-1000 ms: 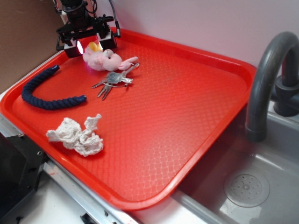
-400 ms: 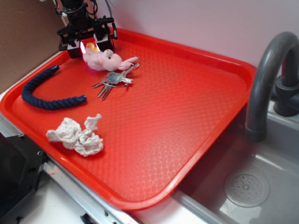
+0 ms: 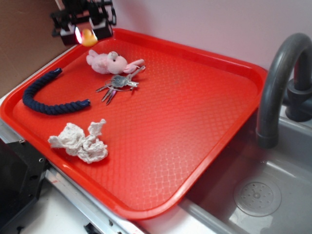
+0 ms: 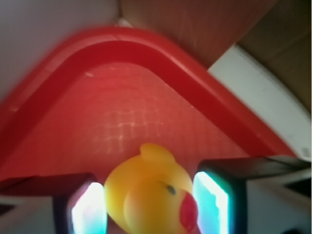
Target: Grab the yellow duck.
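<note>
The gripper [image 3: 88,35] hung above the far left corner of the red tray [image 3: 195,161], its fingers [image 4: 212,197] closed on the yellow duck [image 3: 88,38]. In the wrist view the yellow duck [image 4: 151,195] sat squeezed between the two glowing pads, red beak toward the right pad, with the tray's rounded corner rim [image 4: 161,58] beneath it. It appeared lifted clear of the tray, though the exterior view was too small there to be sure of the gap. Just in front of the gripper the pink plush animal [image 3: 109,62] lay on the tray, touching a bunch of keys [image 3: 118,84]. A navy rope [image 3: 46,95] curved along the left edge, and a crumpled white tissue [image 3: 80,141] lay near the front edge. A grey faucet [image 3: 278,83] rose over the sink [image 3: 263,195] beyond the tray's right edge.
</note>
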Controlling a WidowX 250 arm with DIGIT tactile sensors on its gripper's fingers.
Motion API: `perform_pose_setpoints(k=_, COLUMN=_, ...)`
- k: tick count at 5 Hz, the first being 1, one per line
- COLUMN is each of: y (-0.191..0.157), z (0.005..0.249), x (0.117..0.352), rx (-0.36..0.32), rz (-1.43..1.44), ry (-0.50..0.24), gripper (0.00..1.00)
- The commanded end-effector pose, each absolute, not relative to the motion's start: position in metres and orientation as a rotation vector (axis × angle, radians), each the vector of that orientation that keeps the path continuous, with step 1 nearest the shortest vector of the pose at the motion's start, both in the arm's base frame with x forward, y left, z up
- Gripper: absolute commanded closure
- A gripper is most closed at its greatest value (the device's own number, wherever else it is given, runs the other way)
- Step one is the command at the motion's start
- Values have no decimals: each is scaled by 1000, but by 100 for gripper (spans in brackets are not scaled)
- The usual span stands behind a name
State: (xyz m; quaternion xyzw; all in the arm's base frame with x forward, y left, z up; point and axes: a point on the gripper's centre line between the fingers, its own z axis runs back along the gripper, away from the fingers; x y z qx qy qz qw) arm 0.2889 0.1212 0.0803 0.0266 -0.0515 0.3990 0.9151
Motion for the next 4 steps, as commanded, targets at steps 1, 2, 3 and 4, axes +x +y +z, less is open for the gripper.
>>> perform_pose_setpoints(k=1, y=50, z=184, x=275, rx=-15, rz=553, ry=-256, gripper=100)
perform_pose_setpoints(k=2, y=10, z=211, x=252, rx=-73, rz=363, ry=-291, gripper=100)
perform_pose_setpoints(k=3, y=-3, z=215, x=240, rx=-95, rz=281, ry=-300, gripper=100)
perform_pose_setpoints(k=4, y=17, z=199, x=255, rx=-88, rz=337, ry=-285, gripper=100)
